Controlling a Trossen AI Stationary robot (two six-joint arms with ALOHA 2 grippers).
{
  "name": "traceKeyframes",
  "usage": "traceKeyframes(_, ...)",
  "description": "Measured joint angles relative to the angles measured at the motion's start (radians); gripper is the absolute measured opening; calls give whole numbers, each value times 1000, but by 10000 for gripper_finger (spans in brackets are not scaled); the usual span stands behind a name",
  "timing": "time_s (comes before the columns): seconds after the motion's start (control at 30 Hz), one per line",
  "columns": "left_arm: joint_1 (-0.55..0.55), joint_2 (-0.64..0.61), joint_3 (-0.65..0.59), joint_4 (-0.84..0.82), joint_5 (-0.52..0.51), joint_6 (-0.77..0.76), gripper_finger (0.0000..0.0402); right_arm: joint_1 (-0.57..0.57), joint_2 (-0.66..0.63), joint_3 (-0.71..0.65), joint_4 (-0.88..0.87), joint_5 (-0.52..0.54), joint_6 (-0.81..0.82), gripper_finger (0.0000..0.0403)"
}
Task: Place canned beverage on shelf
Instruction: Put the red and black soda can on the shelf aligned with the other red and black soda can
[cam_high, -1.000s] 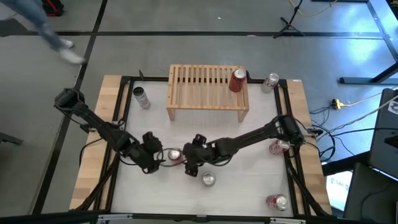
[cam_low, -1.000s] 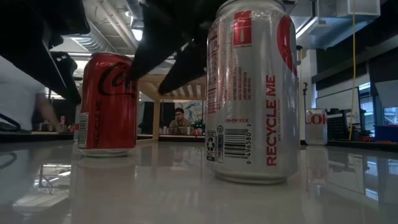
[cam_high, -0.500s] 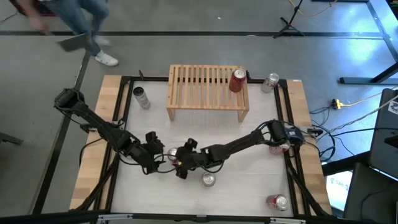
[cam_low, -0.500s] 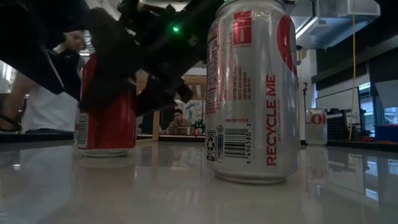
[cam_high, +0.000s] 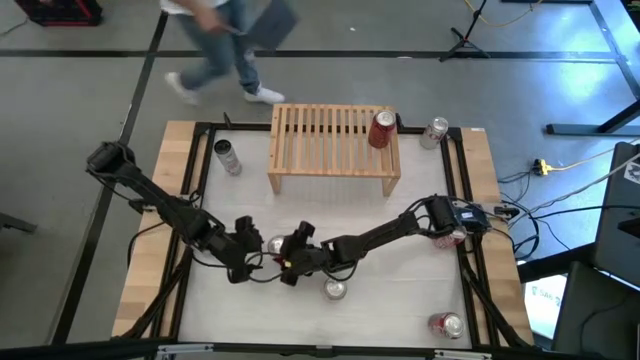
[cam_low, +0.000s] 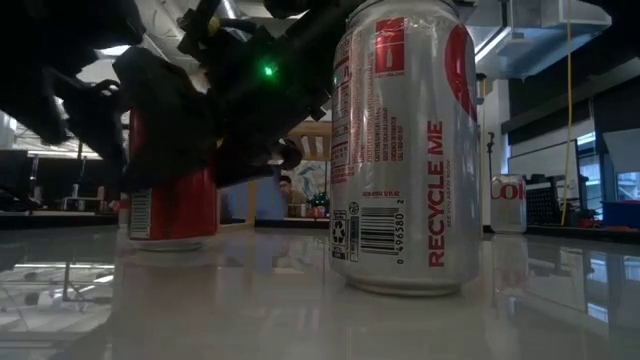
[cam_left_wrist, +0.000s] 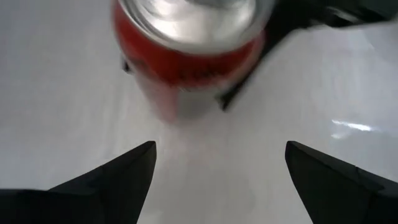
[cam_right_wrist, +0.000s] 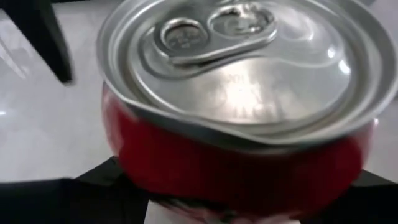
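Note:
A red can (cam_high: 274, 245) with a silver top (cam_right_wrist: 239, 68) stands upright on the white table, left of the middle. My right gripper (cam_high: 284, 256) reaches it from the right and is shut on it. My left gripper (cam_high: 252, 252) stands open just left of the can, its fingers (cam_left_wrist: 118, 177) short of it and touching nothing. The shelf (cam_high: 333, 150), a light-wood slatted rack, stands at the far middle with another red can (cam_high: 381, 129) upright on its right end. My right gripper has the red can's side wall (cam_right_wrist: 155, 168), just below the rim, between its two fingers (cam_right_wrist: 68, 199). It comes slanting down from the table's right and far side. The can stands upright with its base (cam_low: 170, 238) on the table.
A silver can (cam_high: 335, 289) stands close by on the near side, big in the low view (cam_low: 405, 150). More cans: one (cam_high: 228, 157) left of the shelf, one (cam_high: 435, 132) right of it, two (cam_high: 448, 238) (cam_high: 445, 325) by the right edge. A person (cam_high: 225, 40) walks beyond the far edge.
My right gripper has gone down and toward the table's left edge, tipping its fingers lower, and has come around the red can and taken hold of it. The can has stayed upright on the table. The person beyond the table has walked rightward.

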Motion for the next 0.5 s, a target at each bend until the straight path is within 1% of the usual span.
traceKeyframes(0.1, -4, -57, 1, -1, 64, -7, 348, 6, -38, -2, -6, 11, -3, 274)
traceKeyframes(0.23, -30, -169, 18, -30, 72, -48, 348, 20, -152, 1, -77, 29, 16, 274)
traceKeyframes(0.37, -42, -258, 21, -73, 89, -119, 348, 42, -278, 1, -248, 97, 79, 274)
traceKeyframes(0.5, -57, -301, 21, -82, 50, -137, 348, 61, -405, 2, -421, 186, 155, 274)
